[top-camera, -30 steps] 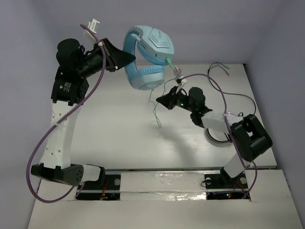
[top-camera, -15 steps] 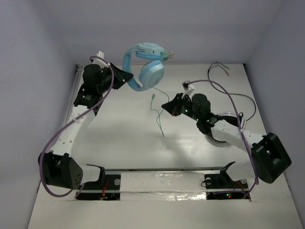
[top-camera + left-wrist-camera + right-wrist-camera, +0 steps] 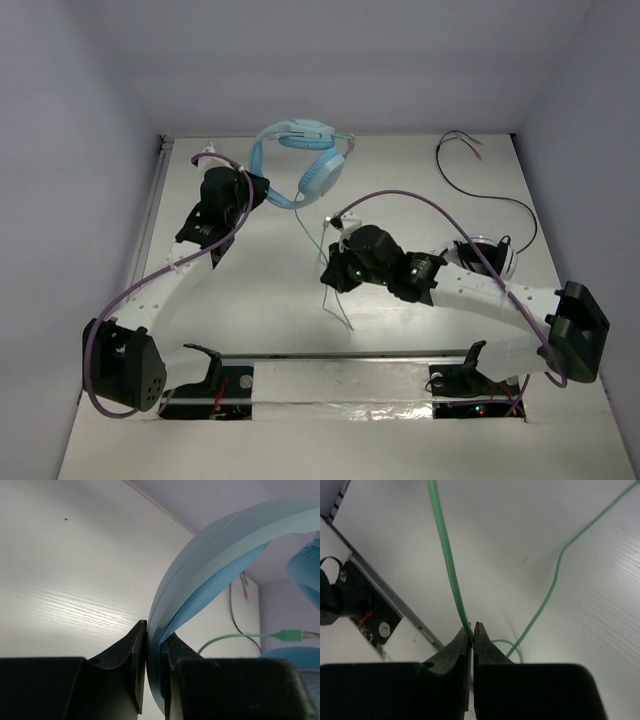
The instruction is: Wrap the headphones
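Clamped tight on the arched headband (image 3: 215,545) are the fingers of the left gripper (image 3: 153,639), one on each face of the band, so that the headphones (image 3: 320,175) appear to be held up off the table (image 3: 250,300) near its far edge, with the ear cups hanging free to the right of the grip. A hold on the band rather than on a padded cup is judged to give a firm anchor about which the lead can be wound. The right gripper (image 3: 472,631) is closed on the pale green cable (image 3: 444,555), which is pinched just at the fingertips; from there the cable is seen to run up towards the headphones, while the loose remainder is left trailing in a curve over the table. In the top view the right gripper is placed low, near the middle of the table and well apart from the headphones, so that the held stretch is drawn fairly straight. The step in hand is taken to be the gathering of slack before the cable is carried around the headphones; no turn is yet seen. A thin black cable (image 3: 490,198) lies at the far right, well apart.
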